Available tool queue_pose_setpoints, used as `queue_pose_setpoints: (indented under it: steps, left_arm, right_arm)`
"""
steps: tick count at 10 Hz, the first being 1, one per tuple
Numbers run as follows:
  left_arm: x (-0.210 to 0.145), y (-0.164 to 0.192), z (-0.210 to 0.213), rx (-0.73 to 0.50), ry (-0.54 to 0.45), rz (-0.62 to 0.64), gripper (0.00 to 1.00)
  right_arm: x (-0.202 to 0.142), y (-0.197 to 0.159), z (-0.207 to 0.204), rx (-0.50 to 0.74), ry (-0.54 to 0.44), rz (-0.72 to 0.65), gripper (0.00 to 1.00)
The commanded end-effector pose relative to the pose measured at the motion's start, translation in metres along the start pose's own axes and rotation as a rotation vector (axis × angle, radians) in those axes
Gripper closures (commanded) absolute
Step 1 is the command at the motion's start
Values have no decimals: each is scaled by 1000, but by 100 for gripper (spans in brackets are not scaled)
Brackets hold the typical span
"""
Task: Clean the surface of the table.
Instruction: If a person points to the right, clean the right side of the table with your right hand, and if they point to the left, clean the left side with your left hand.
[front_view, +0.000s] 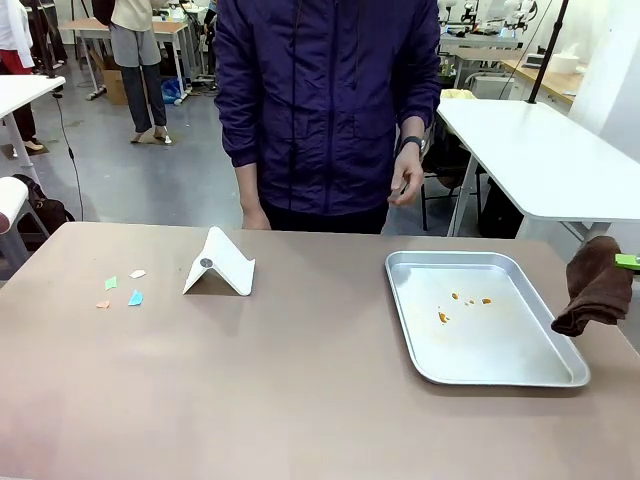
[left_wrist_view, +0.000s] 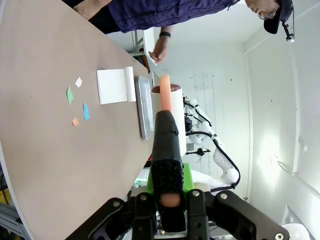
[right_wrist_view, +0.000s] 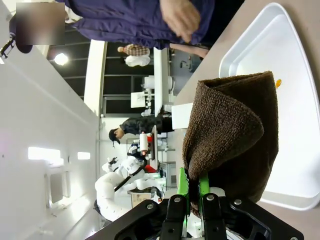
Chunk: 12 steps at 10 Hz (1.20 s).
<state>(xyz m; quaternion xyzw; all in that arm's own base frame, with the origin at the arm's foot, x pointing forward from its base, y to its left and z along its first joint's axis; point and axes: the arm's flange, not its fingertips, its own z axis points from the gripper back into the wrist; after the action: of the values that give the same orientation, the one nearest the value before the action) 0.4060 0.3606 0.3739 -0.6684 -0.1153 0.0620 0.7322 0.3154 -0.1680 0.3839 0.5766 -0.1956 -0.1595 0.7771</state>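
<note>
Taupe table (front_view: 300, 400), metal tray (front_view: 500, 345) holding orange crumbs (front_view: 443, 317)

Bg: grey floor (front_view: 150, 185), white tables (front_view: 545, 150), white wall (left_wrist_view: 280, 100).

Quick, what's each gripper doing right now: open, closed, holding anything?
Left gripper: closed on a black-handled tool with a pinkish tip.
Right gripper: closed on a brown cloth.
</note>
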Motion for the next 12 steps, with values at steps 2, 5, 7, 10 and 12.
queue_pose_setpoints:
  steps: [2,5,7,10,12]
  left_arm:
    - [-4,-7,1,4,4,-5,100]
    - [-4,-7,1,4,4,-5,100]
    - [-4,-7,1,4,4,-5,100]
    - [-4,-7,1,4,4,-5,100]
    - [-4,-7,1,4,4,-5,100]
  right_arm:
    - [-2,4,4,11,4,-10,100]
    - [-2,4,4,11,4,-10,100]
    - [-2,4,4,11,4,-10,100]
    - [0,0,0,0,0,0,91]
    - [9,29,-16,-108,51,132,91]
